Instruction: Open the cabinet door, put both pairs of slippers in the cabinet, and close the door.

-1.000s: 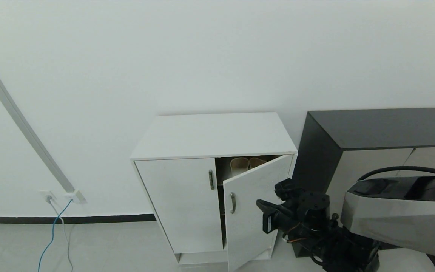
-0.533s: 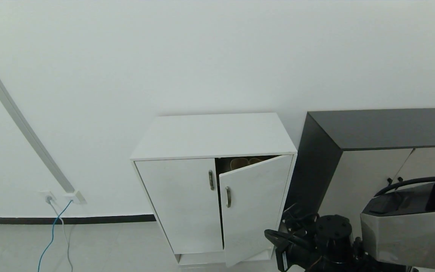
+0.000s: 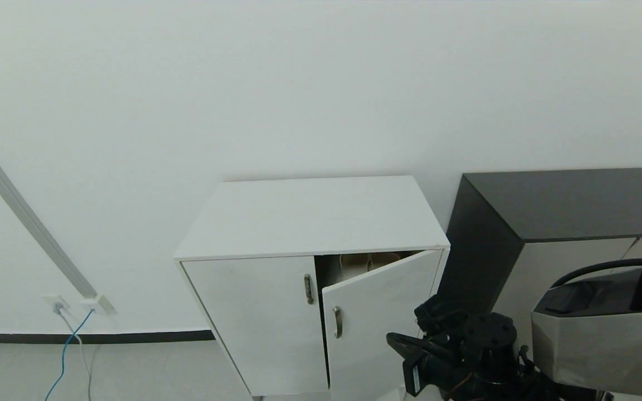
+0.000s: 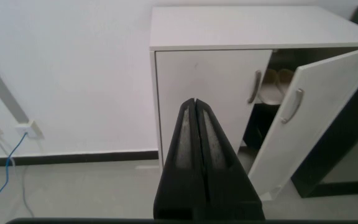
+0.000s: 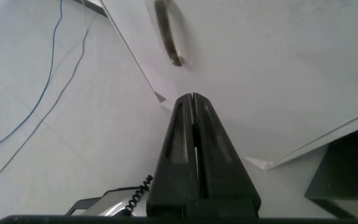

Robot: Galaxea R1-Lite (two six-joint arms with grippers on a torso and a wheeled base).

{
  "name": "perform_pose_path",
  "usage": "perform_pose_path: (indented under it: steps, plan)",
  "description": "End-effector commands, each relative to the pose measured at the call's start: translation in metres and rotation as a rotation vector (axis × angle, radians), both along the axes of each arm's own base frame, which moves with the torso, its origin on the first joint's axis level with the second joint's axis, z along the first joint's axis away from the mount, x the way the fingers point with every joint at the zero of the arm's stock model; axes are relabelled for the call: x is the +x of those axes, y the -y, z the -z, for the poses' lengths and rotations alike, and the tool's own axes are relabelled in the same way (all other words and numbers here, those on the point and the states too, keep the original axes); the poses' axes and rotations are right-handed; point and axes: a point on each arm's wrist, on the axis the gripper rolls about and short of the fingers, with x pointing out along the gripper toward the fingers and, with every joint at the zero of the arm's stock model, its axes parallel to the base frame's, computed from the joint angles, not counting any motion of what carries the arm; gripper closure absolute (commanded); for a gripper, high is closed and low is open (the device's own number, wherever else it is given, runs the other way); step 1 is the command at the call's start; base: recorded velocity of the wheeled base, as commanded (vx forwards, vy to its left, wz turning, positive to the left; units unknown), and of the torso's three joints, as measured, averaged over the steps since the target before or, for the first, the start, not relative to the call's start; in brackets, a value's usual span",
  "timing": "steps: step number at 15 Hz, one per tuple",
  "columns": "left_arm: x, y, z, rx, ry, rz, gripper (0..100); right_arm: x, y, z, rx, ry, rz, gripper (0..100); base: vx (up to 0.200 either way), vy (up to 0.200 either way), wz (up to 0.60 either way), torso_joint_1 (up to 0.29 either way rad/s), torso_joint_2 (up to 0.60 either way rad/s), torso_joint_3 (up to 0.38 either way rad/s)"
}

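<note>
White wall (image 3: 321, 83) behind cabinet (image 3: 310, 217), with door (image 3: 379, 312) ajar and slippers (image 3: 354, 263) inside. Right claw (image 5: 193, 98) narrow and empty near door, left claw (image 4: 194, 102) likewise. Risk of glancing push sliding off, leaving a gap.

A dark sideboard (image 3: 566, 203) stands against the white wall (image 3: 321, 83). A grey strip (image 3: 20, 209) slants down to two sockets (image 3: 56, 304). From these a blue cable (image 3: 64, 351) and a white cable (image 3: 84, 356) hang to the floor (image 3: 131, 373).

Slippers (image 3: 361, 262) lie inside the cabinet (image 3: 310, 217) (door (image 3: 379, 317) ajar).
</note>
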Motion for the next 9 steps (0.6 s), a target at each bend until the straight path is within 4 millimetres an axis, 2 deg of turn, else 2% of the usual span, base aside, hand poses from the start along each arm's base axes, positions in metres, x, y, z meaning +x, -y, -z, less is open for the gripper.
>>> perform_pose_path:
  steps: [1,6,9]
  plan:
    - [0.000,0.000,0.000,0.000,-0.002,-0.001,100,0.009,-0.004,0.006,0.005,0.006,0.008,100,0.000,0.000,0.00,0.000,0.00,0.000]
    - [0.000,0.000,0.000,0.000,0.000,-0.001,100,0.037,-0.015,0.022,0.030,0.033,0.038,100,0.000,0.000,0.00,0.000,0.00,0.000]
    - [0.000,0.000,0.000,0.000,0.000,-0.001,100,0.057,-0.020,0.021,0.052,0.061,0.059,100,0.000,0.000,0.00,0.000,0.00,0.000]
